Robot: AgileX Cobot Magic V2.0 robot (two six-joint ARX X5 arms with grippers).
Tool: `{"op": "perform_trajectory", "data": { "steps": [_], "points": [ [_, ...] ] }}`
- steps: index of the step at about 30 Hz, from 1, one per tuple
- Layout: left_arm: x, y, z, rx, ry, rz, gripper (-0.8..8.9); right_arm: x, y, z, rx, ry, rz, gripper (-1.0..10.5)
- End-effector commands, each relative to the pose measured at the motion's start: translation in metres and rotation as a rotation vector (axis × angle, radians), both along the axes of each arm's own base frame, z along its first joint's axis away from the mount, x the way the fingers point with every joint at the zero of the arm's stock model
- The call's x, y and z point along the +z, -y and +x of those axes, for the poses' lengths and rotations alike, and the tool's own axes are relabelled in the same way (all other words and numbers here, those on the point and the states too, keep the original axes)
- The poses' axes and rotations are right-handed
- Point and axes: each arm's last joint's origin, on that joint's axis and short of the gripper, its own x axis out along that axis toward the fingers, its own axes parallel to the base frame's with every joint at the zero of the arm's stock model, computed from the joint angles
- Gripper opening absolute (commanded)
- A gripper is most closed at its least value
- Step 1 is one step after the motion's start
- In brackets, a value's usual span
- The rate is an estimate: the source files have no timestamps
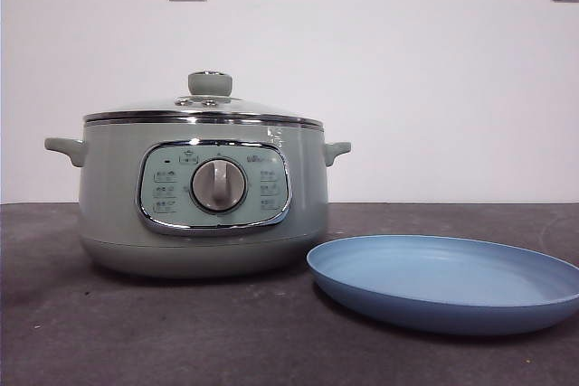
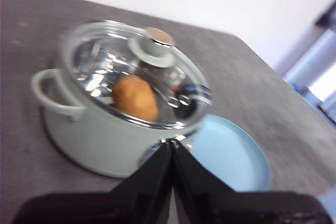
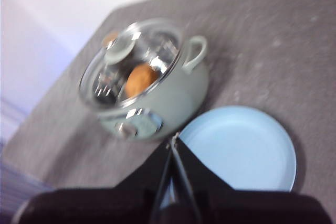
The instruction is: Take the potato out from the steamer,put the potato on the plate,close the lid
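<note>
Lidded steamer holds potato; blue plate sits empty beside it.
Left gripper and right gripper hover well above, jaws pressed together, holding nothing.

From the low front camera, the potato does not show at all; the steamer wall hides it. No arm shows there either. The plate runs off that picture's right edge. Both wrist pictures are blurry, the right one most, so the marks on the steamer's panel cannot be read. The glass lid is full of shine, and only part of the potato shows through it. Each end effector is cut off at the bottom edge, and the left one covers a bit of the steamer's front.
</note>
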Motion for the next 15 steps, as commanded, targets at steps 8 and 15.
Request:
{"op": "perform_trajectory", "data": {
  "steps": [8, 15],
  "points": [
    [0.028, 0.005, -0.006, -0.201, -0.038, 0.133, -0.08, 0.018, -0.013, -0.004, 0.283, -0.094, -0.201, -0.1],
    [0.034, 0.005, -0.01, -0.214, -0.04, 0.152, 0.09, 0.017, -0.017, -0.004, 0.33, -0.101, -0.203, 0.1]
  ]
}}
